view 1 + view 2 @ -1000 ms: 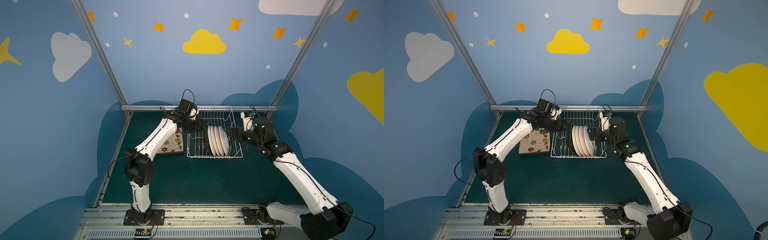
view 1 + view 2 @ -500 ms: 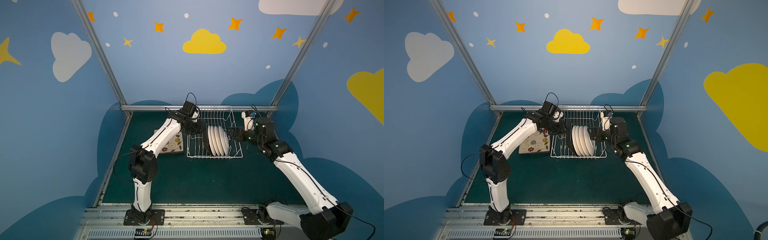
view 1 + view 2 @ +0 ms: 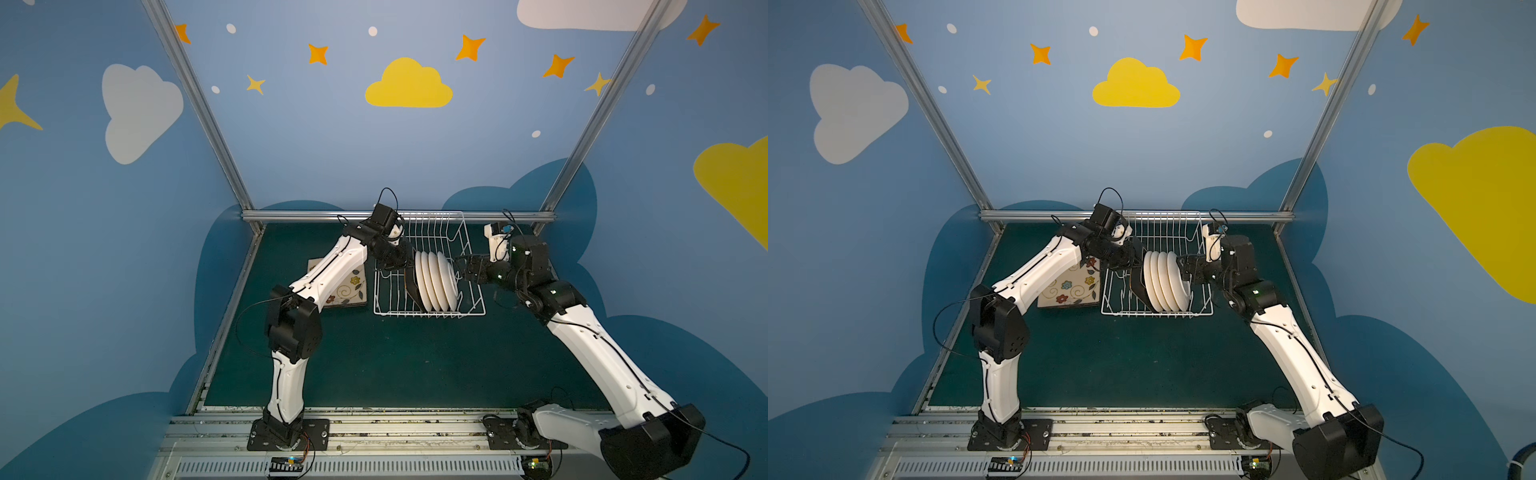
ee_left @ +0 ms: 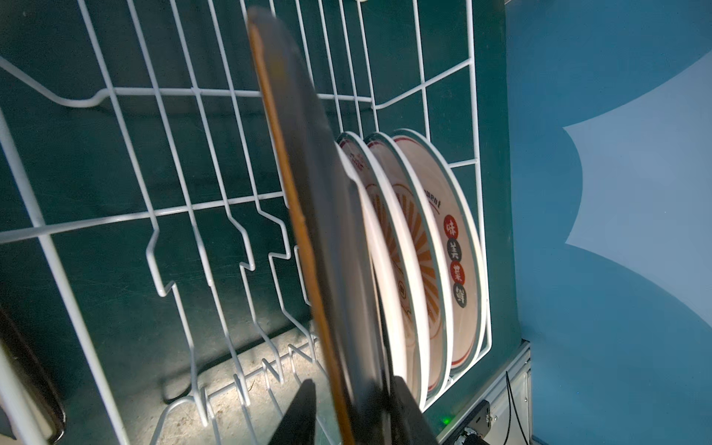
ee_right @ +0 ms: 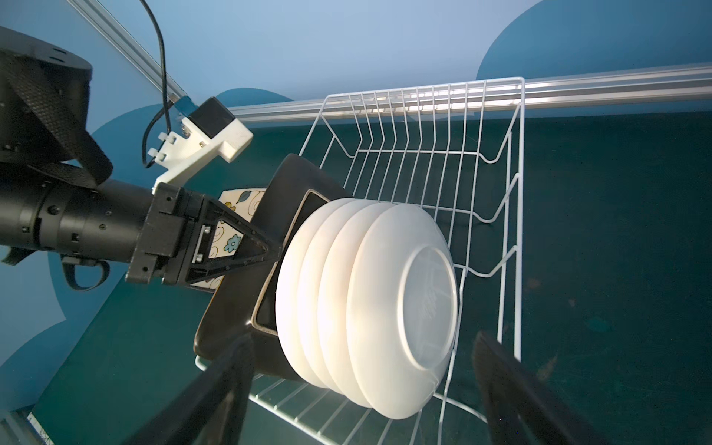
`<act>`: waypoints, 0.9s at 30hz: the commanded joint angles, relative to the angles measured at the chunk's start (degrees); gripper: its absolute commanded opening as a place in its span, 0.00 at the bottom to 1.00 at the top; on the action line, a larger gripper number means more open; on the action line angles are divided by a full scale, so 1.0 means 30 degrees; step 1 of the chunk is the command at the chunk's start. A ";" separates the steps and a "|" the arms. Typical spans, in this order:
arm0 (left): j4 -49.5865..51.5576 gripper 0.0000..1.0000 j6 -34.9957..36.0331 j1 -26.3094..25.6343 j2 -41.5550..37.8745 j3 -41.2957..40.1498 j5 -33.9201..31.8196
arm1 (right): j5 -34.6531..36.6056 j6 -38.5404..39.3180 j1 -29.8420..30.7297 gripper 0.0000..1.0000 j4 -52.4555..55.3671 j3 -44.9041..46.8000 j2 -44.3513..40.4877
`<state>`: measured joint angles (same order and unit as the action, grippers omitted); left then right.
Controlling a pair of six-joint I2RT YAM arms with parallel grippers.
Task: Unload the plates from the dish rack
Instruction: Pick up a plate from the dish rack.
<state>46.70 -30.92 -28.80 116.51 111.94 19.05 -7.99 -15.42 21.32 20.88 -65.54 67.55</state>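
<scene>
Your left gripper [image 4: 352, 408] is open astride the square plate's rim mid dish rack [image 5: 516, 192], tight vs the 4 round plates [image 5: 385, 300] in there, w/ the right gripper [image 5: 362, 337] at the rack's right side, fingers [image 5: 215, 385] spread wide, so if you lift skewed it'll prob drag them over or snag a tine.

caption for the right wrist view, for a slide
Left gripper astride the black-backed square plate in the dish rack, beside four round white plates; right gripper open.
</scene>
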 commanded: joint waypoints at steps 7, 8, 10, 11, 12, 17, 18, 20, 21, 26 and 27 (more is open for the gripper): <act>0.0898 0.29 0.0008 -0.0044 0.0726 0.0428 -0.0343 | -0.0032 0.0062 -0.0163 0.89 -0.0339 0.0137 -0.0386; 0.0899 0.28 0.0003 -0.0047 0.0732 0.0418 -0.0322 | -0.0025 0.0066 -0.0193 0.89 -0.0326 0.0183 -0.0423; 0.0899 0.28 -0.0076 -0.0044 0.0744 0.0328 -0.0343 | 0.0047 -0.0023 -0.0195 0.89 -0.0332 0.0276 -0.0514; 0.0899 0.27 -0.0145 -0.0033 0.0766 0.0280 -0.0325 | 0.0070 -0.0055 -0.0222 0.89 -0.0355 0.0312 -0.0575; 0.0884 0.27 -0.0166 -0.0029 0.0753 0.0253 -0.0261 | 0.0085 -0.0073 -0.0215 0.89 -0.0417 0.0367 -0.0590; 0.0826 0.25 -0.0235 -0.0069 0.0746 0.0099 -0.0197 | -0.0003 -0.0120 -0.0248 0.89 -0.0399 0.0256 -0.0542; 0.0855 0.24 -0.0216 -0.0076 0.0744 0.0076 -0.0193 | 0.0026 -0.0133 -0.0230 0.89 -0.0421 0.0269 -0.0569; 0.0828 0.24 -0.0255 -0.0070 0.0671 0.0019 -0.0174 | 0.0033 -0.0144 -0.0251 0.89 -0.0567 0.0313 -0.0602; 0.0783 0.23 -0.0244 -0.0069 0.0646 -0.0037 -0.0069 | -0.0016 -0.0136 -0.0241 0.89 -0.0569 0.0313 -0.0606; 0.0680 0.23 -0.0415 -0.0086 0.0569 -0.0319 -0.0111 | 0.0056 -0.0159 -0.0266 0.89 -0.0454 0.0297 -0.0632; 0.0596 0.23 -0.0415 -0.0077 0.0517 -0.0463 -0.0110 | 0.0055 -0.0148 -0.0264 0.89 -0.0515 0.0286 -0.0633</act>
<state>46.59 -31.86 -29.04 117.05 112.53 19.62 -7.99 -15.64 20.71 20.36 -65.12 66.83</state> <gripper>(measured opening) 0.231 0.886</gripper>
